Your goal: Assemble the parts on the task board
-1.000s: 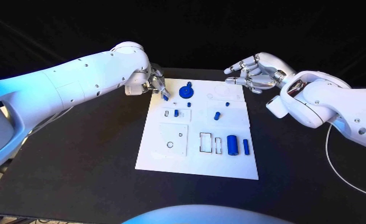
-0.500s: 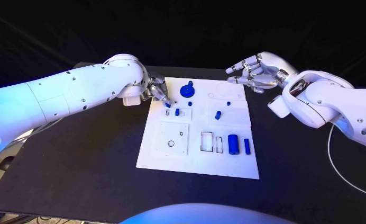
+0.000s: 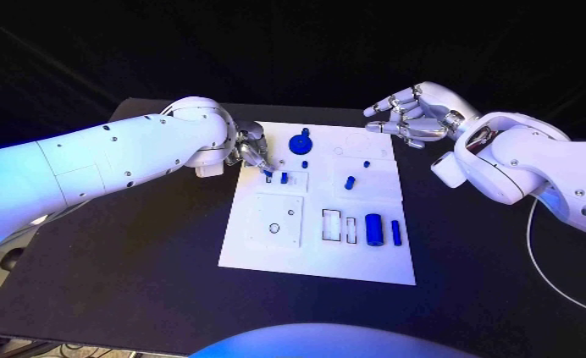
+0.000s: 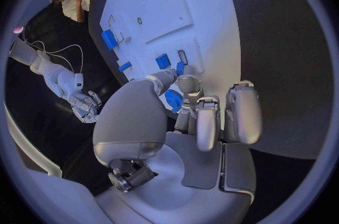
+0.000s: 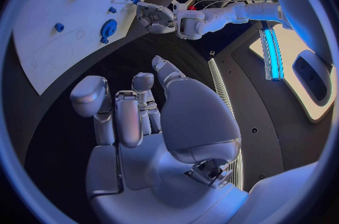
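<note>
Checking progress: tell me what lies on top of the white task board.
On the task board: a blue gear-like part, small blue pegs, a blue cylinder beside a slimmer bar. The left robot hand covers the board's far-left corner, hiding what it pinches.

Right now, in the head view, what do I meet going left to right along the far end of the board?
Left hand at the board's left edge → round blue gear → right hand beyond the right edge.

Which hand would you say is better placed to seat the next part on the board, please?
Left, probably. The left hand is at the board, its fingertips on a small blue part by the left edge. The right hand hovers off the board's far right corner, holding nothing.
</note>
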`<state>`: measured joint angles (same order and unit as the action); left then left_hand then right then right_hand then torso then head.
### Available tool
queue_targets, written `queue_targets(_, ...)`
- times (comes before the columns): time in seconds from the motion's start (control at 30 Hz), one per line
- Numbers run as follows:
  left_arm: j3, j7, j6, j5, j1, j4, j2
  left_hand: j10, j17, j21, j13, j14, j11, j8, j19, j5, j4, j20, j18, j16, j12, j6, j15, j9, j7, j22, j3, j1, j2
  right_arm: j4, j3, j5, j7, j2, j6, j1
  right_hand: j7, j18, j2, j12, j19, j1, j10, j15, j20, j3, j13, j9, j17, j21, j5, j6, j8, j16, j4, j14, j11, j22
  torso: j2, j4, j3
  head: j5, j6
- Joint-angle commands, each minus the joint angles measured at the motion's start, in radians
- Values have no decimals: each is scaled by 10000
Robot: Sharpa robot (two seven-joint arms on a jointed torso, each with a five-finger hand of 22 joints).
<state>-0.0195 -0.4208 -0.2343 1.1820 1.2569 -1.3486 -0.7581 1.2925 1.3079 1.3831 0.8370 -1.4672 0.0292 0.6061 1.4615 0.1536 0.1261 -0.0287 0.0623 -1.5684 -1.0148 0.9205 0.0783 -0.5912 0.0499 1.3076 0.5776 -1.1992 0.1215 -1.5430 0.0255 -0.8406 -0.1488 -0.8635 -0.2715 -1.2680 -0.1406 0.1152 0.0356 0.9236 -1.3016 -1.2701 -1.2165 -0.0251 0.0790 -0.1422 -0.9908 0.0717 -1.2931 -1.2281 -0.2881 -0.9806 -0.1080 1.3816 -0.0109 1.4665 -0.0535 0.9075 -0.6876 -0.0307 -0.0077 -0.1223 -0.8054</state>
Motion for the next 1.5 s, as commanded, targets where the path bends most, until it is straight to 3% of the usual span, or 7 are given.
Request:
queue_targets(0.03,0,74,-74,252,-44,-116,-95,71,2629,66,13,-1036,-19,27,232,40,-1441,32,-106,-24,-34,67,59,-9,-10,681,1522,20,12,-13,0,5,-53,-8,103,7,-28,67,-44,-23,64,53,79,0,-6,-9,15,-14,17,53,16,65,-63,-39,-70,452,7,-8,-6,-4,8,-37,11)
queue_targets(0.3,-5,36,-230,251,-97,-226,-192,78,2629,73,9,-1036,-17,27,236,44,-1444,33,-108,-24,-32,77,61,-6,-13,690,1528,31,22,-13,0,16,-35,-20,129,8,-28,67,-44,-23,64,53,79,0,-6,-9,15,-14,17,53,16,65,-63,-39,-70,452,7,-8,8,37,-4,-23,-34)
queue_targets(0.7,-8,86,-460,251,-146,-353,-251,135,2629,91,84,-1036,-6,26,247,62,-1463,37,-113,-24,-92,113,66,8,-25,711,1552,58,58,35,0,25,14,-26,193,8,-29,71,-49,-24,74,55,85,2,-5,-7,20,-14,19,67,10,67,-66,-44,-78,450,6,-29,8,34,-3,-50,16)
queue_targets(1.07,-11,298,-385,251,-161,-400,-203,139,2629,93,70,-1036,-4,24,249,72,-1467,39,-114,-24,-82,125,67,13,-28,714,1561,69,69,43,0,25,31,-33,234,8,-29,71,-49,-24,74,55,85,2,-5,-7,20,-14,19,67,10,67,-66,-44,-78,450,6,-29,3,23,1,-20,-13)
queue_targets(1.5,-47,88,-502,177,-162,-40,130,222,2629,89,107,-1036,10,11,253,78,-1310,45,-114,-24,-115,211,74,56,-60,722,1551,327,36,-1,0,25,25,-57,209,8,-30,75,-51,-32,84,59,93,2,-4,-4,30,-14,25,81,6,68,-68,-49,-84,448,5,-53,-3,23,2,5,-39)
